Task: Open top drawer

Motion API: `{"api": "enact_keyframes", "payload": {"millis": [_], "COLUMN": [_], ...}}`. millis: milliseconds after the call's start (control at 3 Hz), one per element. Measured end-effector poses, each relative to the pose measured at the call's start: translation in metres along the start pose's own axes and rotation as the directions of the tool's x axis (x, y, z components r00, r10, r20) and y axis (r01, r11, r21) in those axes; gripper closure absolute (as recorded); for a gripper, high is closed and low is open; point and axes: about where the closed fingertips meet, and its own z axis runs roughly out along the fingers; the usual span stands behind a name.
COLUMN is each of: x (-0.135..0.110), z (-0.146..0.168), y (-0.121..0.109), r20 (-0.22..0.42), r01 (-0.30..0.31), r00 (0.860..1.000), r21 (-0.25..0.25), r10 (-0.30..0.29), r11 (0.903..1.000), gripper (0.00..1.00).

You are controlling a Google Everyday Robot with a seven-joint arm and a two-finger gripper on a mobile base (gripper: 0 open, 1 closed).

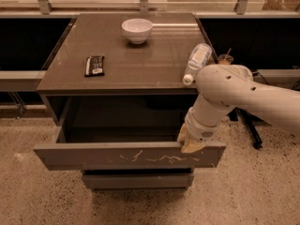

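The top drawer (93,156) is a wide grey-brown front with pale whitish scratches. It stands pulled well out from the cabinet, and its dark inside (122,125) shows. My gripper (190,143) sits at the top edge of the drawer front near its right end, on the end of the white arm (234,90) that comes in from the right. The part of the gripper behind the drawer front is hidden.
The cabinet top (126,55) holds a white bowl (137,30), a black bar-shaped packet (94,65) and a lying plastic bottle (197,62) at its right edge. A narrower drawer front (138,180) sits below. A speckled floor (37,196) surrounds the cabinet, with a glass railing behind.
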Motion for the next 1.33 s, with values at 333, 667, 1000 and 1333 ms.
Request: {"api": "enact_keyframes", "payload": {"millis": [333,667,1000,1333], "x": [-0.0008,-0.0008,-0.0008,-0.0008], "z": [-0.0013,-0.0013,-0.0013,-0.0013], "y": [-0.0016,-0.0016,-0.0016,-0.0016], "r20": [0.000,0.000,0.000,0.000], "r01": [0.000,0.000,0.000,0.000], "r00": [1.000,1.000,1.000,1.000], "r21": [0.000,0.000,0.000,0.000], "r10": [0.000,0.000,0.000,0.000], "r11": [1.0000,1.0000,1.0000,1.0000], "gripper": [0.66,0.47,0.24,0.02]}}
